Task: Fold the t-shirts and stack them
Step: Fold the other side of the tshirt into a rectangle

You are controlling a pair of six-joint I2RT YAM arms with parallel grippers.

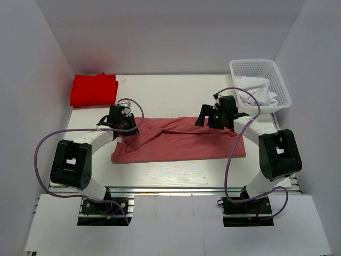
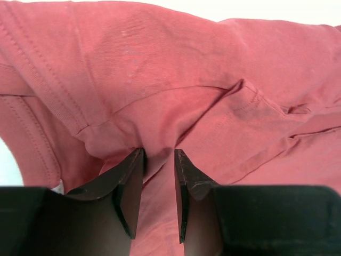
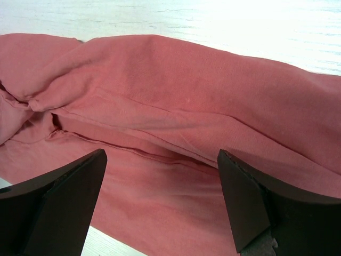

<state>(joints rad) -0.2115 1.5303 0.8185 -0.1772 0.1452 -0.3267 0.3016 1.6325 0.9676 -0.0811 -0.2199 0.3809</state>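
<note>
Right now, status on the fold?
Copy: left fingers narrowly apart astride a fold of pink t-shirt, grip unclear; right fingers wide open over it. Folded red t-shirt far left. Nothing blocking.

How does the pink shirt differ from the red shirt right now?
The red shirt sits folded into a compact block at the far left corner of the table; the pink shirt lies spread long and wrinkled across the middle. The left gripper and right gripper are at the pink shirt, neither at the red shirt. Both are plain, single-coloured cloth.
</note>
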